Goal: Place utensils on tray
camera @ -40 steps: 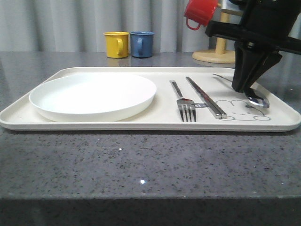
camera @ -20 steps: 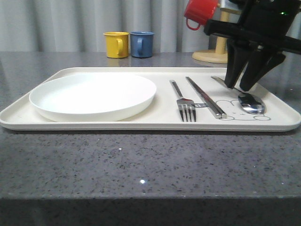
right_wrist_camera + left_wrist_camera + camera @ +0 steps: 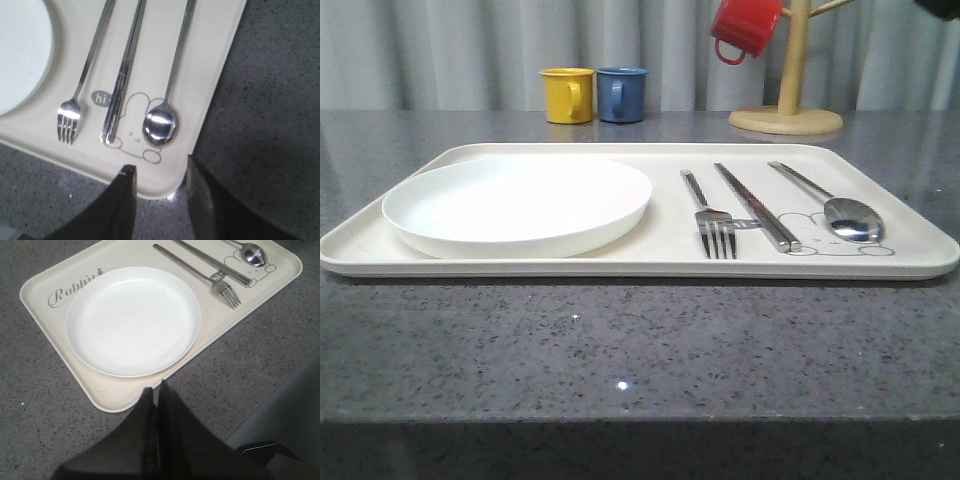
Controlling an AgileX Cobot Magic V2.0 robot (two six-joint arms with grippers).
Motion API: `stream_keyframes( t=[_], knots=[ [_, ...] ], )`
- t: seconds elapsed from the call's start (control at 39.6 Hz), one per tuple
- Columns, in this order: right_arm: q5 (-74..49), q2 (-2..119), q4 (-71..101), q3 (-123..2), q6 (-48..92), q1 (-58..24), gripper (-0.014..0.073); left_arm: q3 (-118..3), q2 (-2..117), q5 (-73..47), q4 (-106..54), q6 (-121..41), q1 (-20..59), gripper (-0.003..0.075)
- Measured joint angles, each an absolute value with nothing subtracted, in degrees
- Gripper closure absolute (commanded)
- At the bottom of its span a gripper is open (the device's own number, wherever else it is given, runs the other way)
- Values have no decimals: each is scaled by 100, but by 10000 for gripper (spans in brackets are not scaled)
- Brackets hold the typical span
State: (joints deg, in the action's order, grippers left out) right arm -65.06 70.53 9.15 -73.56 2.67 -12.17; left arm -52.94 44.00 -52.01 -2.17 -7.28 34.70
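The cream tray (image 3: 550, 268) (image 3: 47, 325) (image 3: 210, 95) lies across the stone counter. On its right half rest a silver fork (image 3: 712, 218) (image 3: 210, 277) (image 3: 82, 80), a pair of chopsticks (image 3: 756, 205) (image 3: 212, 261) (image 3: 122, 80) and a spoon (image 3: 835, 207) (image 3: 251, 252) (image 3: 167, 100), side by side and roughly parallel. My right gripper (image 3: 157, 170) hangs open above the tray's near right corner, holding nothing. My left gripper (image 3: 156, 390) is shut and empty over the tray's near left corner.
A round white plate (image 3: 518, 203) (image 3: 133, 320) fills the tray's left half. Behind the tray stand a yellow mug (image 3: 567, 94) and a blue mug (image 3: 621, 93). A wooden mug tree (image 3: 790, 90) with a red mug (image 3: 744, 27) stands at the back right.
My right gripper opened, let go of the spoon onto the tray, then lifted up and away out of the front view. The spoon now lies flat beside the chopsticks.
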Motion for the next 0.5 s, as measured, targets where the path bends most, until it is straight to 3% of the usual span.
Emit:
stream_keyframes(
  t=[0.5],
  knots=[
    [-6216, 3383, 915, -5066, 504, -1412, 307, -5294, 4400, -5201, -217, -728, 3470, 738]
  ],
)
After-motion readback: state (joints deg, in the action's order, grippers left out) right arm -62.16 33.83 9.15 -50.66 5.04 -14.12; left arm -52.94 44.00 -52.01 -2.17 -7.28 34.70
